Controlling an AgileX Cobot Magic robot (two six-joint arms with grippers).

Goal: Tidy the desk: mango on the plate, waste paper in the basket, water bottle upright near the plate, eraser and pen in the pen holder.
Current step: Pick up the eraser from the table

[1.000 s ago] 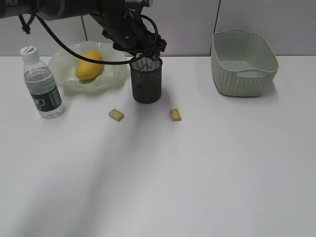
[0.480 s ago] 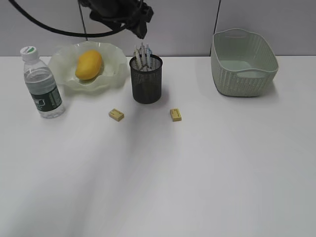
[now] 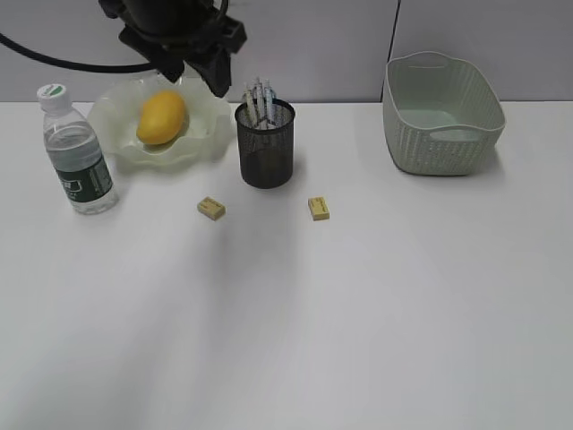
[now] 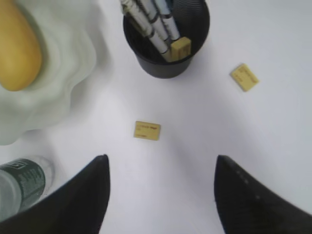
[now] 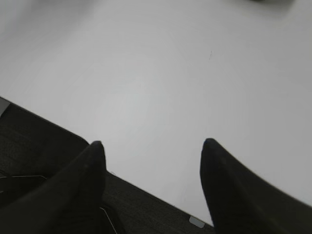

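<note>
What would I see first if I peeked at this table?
The bright yellow-orange oval mango lying in the wavy pale green plate at the back left. Beside it stands a black wire-mesh pen holder full of pens, with two small yellow erasers lying loose in front.

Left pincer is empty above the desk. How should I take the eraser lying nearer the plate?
Come straight down on the eraser with the open left pincer. It lies flat on the desk, a small block with clear space around it, so close across its two long edges, the narrower span.
</note>
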